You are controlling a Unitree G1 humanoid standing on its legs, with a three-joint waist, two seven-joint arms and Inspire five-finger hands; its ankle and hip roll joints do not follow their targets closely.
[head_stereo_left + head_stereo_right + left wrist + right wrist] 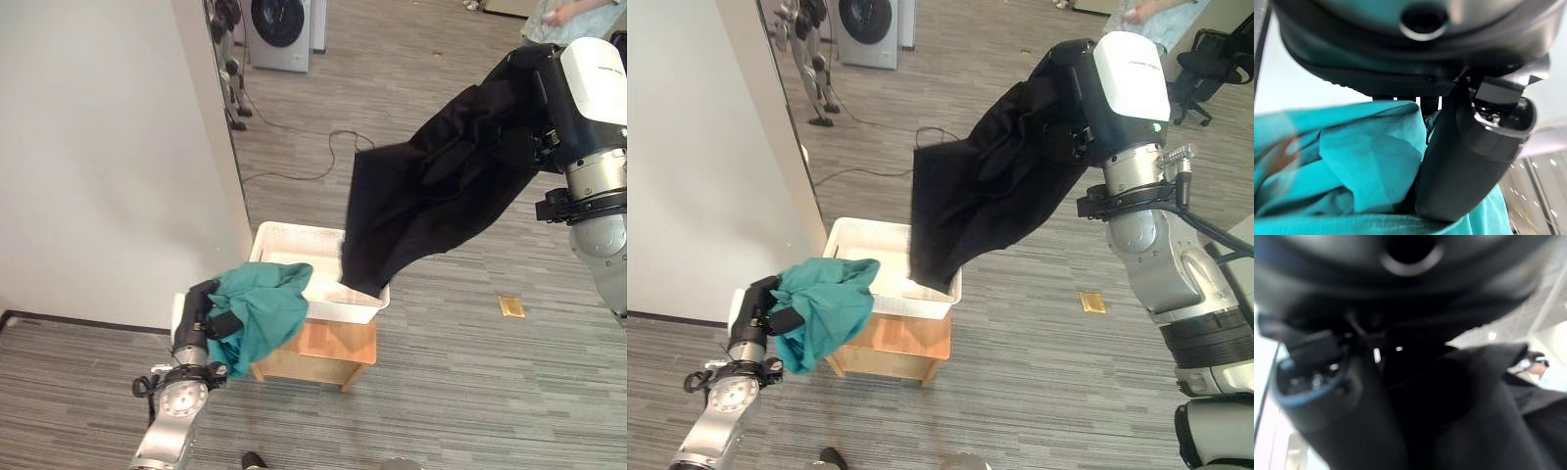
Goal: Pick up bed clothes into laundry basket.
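Garments number two for you: a black garment (431, 186) clenched in your right hand (1070, 132), a teal garment (260, 304) gripped by your left hand (201, 313). One white laundry basket (284, 240) sits on one wooden stool (328, 352). Your black piece hangs long, slanting down-left, its lower end dipping into the basket; the teal bunches just beside the near-left rim. Grey plank floor (460, 392), white wall (98, 147), washing machine (279, 29) beyond.

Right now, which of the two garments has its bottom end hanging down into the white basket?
The black garment, held up high by the right hand; its lower end dips into the laundry basket. The teal garment, gripped by the left hand, hangs outside the basket's near left rim.
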